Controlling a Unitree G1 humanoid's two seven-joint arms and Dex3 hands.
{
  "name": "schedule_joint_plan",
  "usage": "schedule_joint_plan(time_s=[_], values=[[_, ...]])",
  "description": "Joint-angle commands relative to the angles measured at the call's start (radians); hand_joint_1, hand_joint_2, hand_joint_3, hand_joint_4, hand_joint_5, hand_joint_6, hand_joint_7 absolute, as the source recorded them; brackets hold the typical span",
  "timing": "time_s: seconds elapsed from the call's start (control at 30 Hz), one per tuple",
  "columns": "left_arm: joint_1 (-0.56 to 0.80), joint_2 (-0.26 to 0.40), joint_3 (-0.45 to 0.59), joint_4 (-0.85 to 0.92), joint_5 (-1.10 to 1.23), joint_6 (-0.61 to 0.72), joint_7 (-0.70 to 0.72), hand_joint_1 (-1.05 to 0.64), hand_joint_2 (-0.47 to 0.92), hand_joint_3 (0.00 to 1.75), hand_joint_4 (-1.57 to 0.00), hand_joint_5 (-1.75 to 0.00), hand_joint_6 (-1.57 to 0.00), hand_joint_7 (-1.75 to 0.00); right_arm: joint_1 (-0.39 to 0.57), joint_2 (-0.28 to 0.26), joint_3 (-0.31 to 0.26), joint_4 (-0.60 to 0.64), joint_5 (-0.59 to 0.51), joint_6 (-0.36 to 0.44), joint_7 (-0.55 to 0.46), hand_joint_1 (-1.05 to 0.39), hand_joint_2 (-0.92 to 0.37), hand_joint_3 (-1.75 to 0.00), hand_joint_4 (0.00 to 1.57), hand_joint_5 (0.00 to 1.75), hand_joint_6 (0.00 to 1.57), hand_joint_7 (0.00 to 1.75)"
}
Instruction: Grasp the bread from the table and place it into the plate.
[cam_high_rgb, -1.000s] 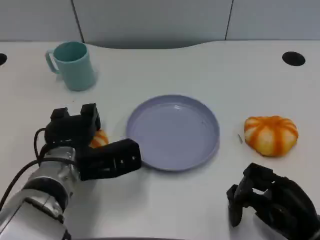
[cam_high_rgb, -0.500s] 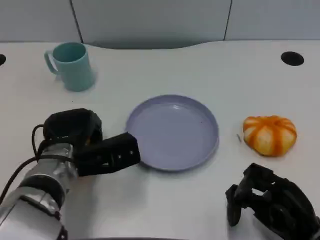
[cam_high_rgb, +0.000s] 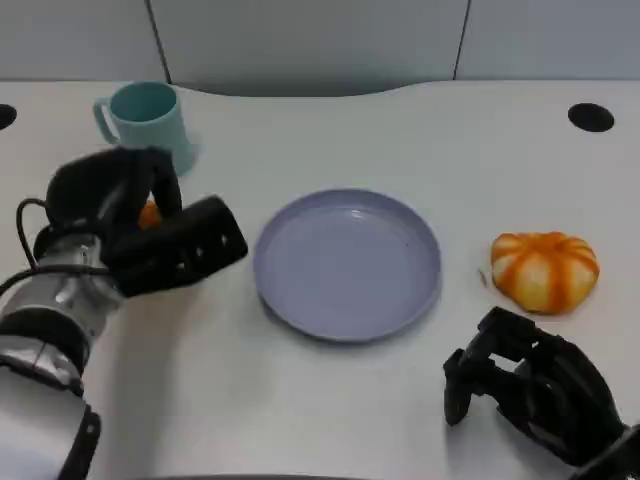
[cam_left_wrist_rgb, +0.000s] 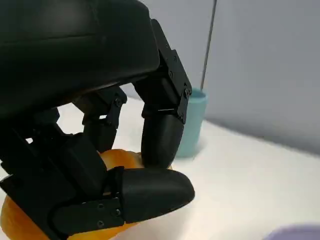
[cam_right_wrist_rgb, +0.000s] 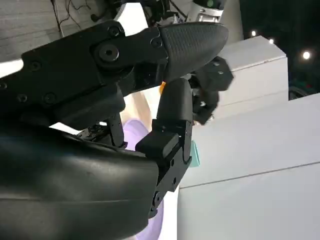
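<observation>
Gripping the small orange bread (cam_high_rgb: 149, 213) in our left hand (cam_high_rgb: 150, 235), we hold it beside the purple plate (cam_high_rgb: 346, 263) (cup (cam_high_rgb: 147, 127) just beyond); our right hand (cam_high_rgb: 530, 390) curls on nothing.

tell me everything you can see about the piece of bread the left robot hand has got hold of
The small orange bread roll looks smooth, rounded and glossy. Black fingers of the left robot hand wrap around it, hiding most of it. In the head view just an orange sliver peeks out between them, beside the teal mug and left of the lavender round plate. It is held up off the white table.
</observation>
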Motion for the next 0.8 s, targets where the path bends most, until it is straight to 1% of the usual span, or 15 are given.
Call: schedule_joint_plan(time_s=[0.03,0.07,0.1,0.13,0.17,0.23,0.4,0.43,0.5,0.53,0.67,0.7,0.73,0.8], values=[[-0.027,0.01,0.044,-0.011,-0.041,-0.054,-0.001,-1.05,0.73,0.78,-0.85,-1.74,-0.7,-1.73,-0.028,-0.007,-0.02,0.053,-0.008,-0.037,-0.004,-0.71,-0.92,-0.19,0.69,1.59,0.67,1.1],[-0.031,0.007,0.053,-0.012,-0.05,-0.065,0.0,-1.05,0.78,0.66,-0.84,-1.73,-0.7,-1.69,-0.034,-0.005,-0.022,0.065,-0.01,-0.052,-0.002,-0.72,-0.92,-0.2,0.7,1.59,0.67,1.1],[-0.036,0.003,0.065,-0.014,-0.062,-0.083,0.003,-1.05,0.81,0.6,-0.84,-1.72,-0.71,-1.68,-0.042,-0.009,-0.021,0.076,-0.017,-0.056,-0.005,-0.72,-0.92,-0.21,0.7,1.6,0.67,1.1],[-0.043,-0.004,0.076,-0.017,-0.073,-0.104,0.011,-1.05,0.87,0.45,-0.83,-1.67,-0.69,-1.62,-0.045,-0.013,-0.018,0.079,-0.024,-0.057,-0.007,-0.74,-0.92,-0.21,0.7,1.6,0.68,1.11],[-0.047,-0.008,0.083,-0.019,-0.079,-0.117,0.016,-1.05,0.89,0.37,-0.83,-1.65,-0.68,-1.59,-0.047,-0.015,-0.017,0.08,-0.029,-0.056,-0.008,-0.74,-0.92,-0.21,0.7,1.6,0.68,1.11],[-0.061,-0.025,0.1,-0.023,-0.095,-0.154,0.033,-1.05,0.92,0.28,-0.82,-1.6,-0.66,-1.54,-0.057,-0.01,-0.027,0.098,-0.024,-0.051,0.002,-0.74,-0.92,-0.2,0.7,1.6,0.68,1.1],[-0.067,-0.033,0.112,-0.022,-0.099,-0.173,0.038,-1.05,0.92,0.25,-0.83,-1.57,-0.66,-1.49,-0.068,-0.007,-0.039,0.117,-0.023,-0.053,0.013,-0.73,-0.92,-0.19,0.71,1.59,0.69,1.08],[-0.081,-0.065,0.125,-0.025,-0.116,-0.198,0.028,-1.05,0.92,0.24,-0.82,-1.55,-0.68,-1.47,-0.073,-0.005,-0.039,0.127,-0.026,-0.059,0.014,-0.73,-0.92,-0.19,0.72,1.59,0.69,1.08],[-0.104,-0.121,0.146,-0.03,-0.144,-0.238,0.002,-1.05,0.92,0.19,-0.87,-1.38,-0.77,-1.26,-0.079,-0.006,-0.036,0.132,-0.031,-0.054,0.019,-0.73,-0.92,-0.19,0.73,1.59,0.69,1.07],[-0.109,-0.133,0.15,-0.03,-0.152,-0.247,-0.005,-1.05,0.92,0.18,-0.88,-1.33,-0.8,-1.2,-0.081,-0.006,-0.035,0.134,-0.032,-0.053,0.021,-0.72,-0.92,-0.19,0.73,1.59,0.69,1.06],[-0.111,-0.136,0.153,-0.027,-0.156,-0.252,-0.01,-1.05,0.92,0.17,-0.9,-1.29,-0.82,-1.15,-0.084,-0.006,-0.039,0.137,-0.035,-0.053,0.024,-0.72,-0.92,-0.19,0.74,1.59,0.69,1.06],[-0.121,-0.169,0.144,-0.028,-0.15,-0.266,-0.009,-1.05,0.92,0.17,-0.9,-1.29,-0.82,-1.15,-0.086,-0.004,-0.038,0.145,-0.041,-0.077,0.029,-0.72,-0.92,-0.19,0.74,1.59,0.69,1.06],[-0.13,-0.205,0.137,-0.029,-0.147,-0.278,-0.013,-1.05,0.92,0.14,-0.94,-1.19,-0.87,-1.04,-0.085,-0.002,-0.035,0.143,-0.047,-0.093,0.03,-0.71,-0.92,-0.22,0.71,1.59,0.68,1.06],[-0.14,-0.251,0.126,-0.029,-0.142,-0.289,-0.02,-1.05,0.92,0.12,-0.97,-1.09,-0.91,-0.93,-0.078,0.007,-0.033,0.131,-0.046,-0.105,0.031,-0.7,-0.92,-0.23,0.69,1.58,0.68,1.07]])
